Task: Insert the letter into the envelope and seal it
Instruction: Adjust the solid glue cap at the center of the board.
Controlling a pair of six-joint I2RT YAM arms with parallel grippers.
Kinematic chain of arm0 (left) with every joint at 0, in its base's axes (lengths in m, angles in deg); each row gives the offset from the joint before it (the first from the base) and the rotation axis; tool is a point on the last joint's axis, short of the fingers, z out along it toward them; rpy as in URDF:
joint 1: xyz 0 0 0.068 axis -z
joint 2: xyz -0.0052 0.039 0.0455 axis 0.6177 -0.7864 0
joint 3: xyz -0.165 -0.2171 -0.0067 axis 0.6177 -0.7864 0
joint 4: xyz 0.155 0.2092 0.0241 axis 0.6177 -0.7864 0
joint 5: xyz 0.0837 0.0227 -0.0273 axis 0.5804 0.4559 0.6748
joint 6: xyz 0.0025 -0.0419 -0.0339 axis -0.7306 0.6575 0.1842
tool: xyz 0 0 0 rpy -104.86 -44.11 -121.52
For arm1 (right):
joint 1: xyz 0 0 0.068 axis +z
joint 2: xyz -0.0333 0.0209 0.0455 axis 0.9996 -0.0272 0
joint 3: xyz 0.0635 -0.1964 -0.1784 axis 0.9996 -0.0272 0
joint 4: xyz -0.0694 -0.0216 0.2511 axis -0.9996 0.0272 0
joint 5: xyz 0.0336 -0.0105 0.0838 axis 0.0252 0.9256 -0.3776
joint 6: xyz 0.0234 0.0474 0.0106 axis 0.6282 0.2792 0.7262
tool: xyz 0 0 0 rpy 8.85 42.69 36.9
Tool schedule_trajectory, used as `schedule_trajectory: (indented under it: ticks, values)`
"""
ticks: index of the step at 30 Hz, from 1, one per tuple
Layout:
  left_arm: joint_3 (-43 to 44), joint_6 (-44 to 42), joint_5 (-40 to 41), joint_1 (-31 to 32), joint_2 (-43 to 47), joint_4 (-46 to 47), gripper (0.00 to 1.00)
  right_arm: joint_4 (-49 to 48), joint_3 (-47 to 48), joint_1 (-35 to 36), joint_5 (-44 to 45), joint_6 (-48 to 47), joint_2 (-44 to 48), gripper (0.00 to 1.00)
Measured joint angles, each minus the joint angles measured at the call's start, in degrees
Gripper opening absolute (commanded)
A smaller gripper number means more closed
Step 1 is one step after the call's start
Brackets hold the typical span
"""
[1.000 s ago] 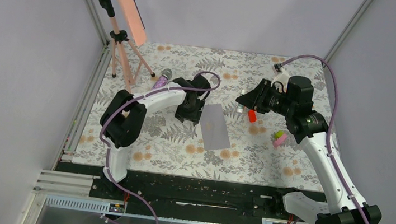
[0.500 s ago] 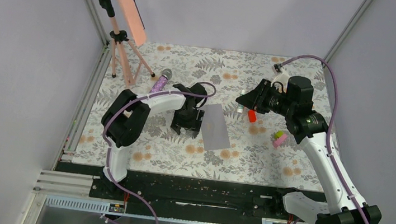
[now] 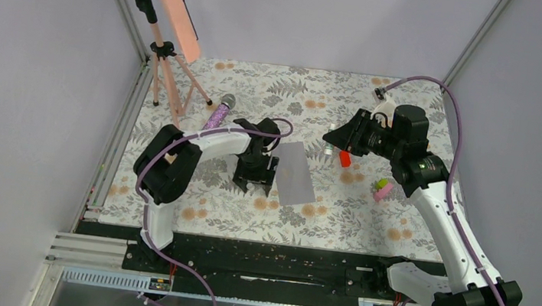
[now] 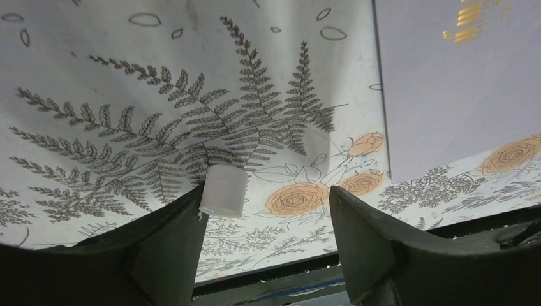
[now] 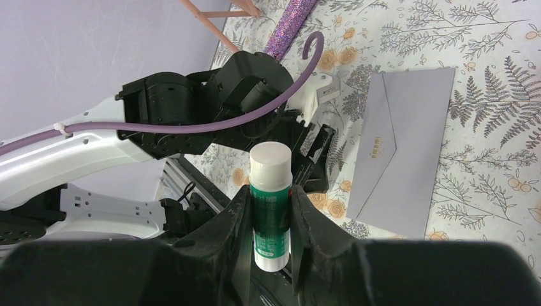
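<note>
The grey-lilac envelope (image 3: 295, 173) lies flat on the floral table, flap folded down, with a small gold mark on it (image 5: 399, 153). The letter is out of view. My left gripper (image 3: 252, 187) hangs low over the table just left of the envelope (image 4: 459, 83), jaws open (image 4: 268, 194). A small white cylinder (image 4: 223, 190) touches the tip of its left finger only. My right gripper (image 3: 329, 138) is raised to the right of the envelope, shut (image 5: 271, 194) on a green glue stick (image 5: 270, 167) with a white end.
A pink tripod (image 3: 164, 48) stands and a purple glitter microphone (image 3: 218, 112) lies at the back left. A red block (image 3: 344, 158) and a pink-green toy (image 3: 383, 187) lie right of the envelope. The black rail (image 4: 300, 271) runs along the near edge.
My left gripper has slid toward the near edge along the envelope's left side, and its jaws have widened. The right arm and the glue stick have not moved.
</note>
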Motion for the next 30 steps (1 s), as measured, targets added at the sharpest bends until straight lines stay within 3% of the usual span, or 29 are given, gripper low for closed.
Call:
schedule_trajectory:
  ticks: [3, 7, 13, 17, 20, 30]
  values:
    - [-0.9, 0.6, 0.3, 0.4, 0.3, 0.0, 0.61, -0.1, -0.2, 0.0, 0.0, 0.0, 0.2, 0.00]
    - [-3.3, 2.1, 0.9, 1.3, 1.6, 0.1, 0.44, -0.3, -0.3, 0.0, 0.0, 0.0, 0.4, 0.00]
    - [-5.5, 4.3, 0.0, 1.4, 3.0, 0.4, 0.36, -0.3, -0.3, 0.0, 0.0, 0.0, 0.5, 0.00]
    - [-5.2, 7.0, -0.4, 1.2, 3.0, 2.2, 0.38, -0.3, -0.3, 0.0, 0.0, 0.0, 0.5, 0.00]
    - [-5.0, 10.2, 0.0, 1.1, 3.0, 4.9, 0.46, -0.3, -0.3, 0.0, 0.0, 0.0, 0.6, 0.00]
    - [-6.0, 12.4, 4.9, 2.9, 4.0, 7.3, 0.49, -0.3, -0.9, 0.0, 0.0, 0.0, 1.8, 0.00]
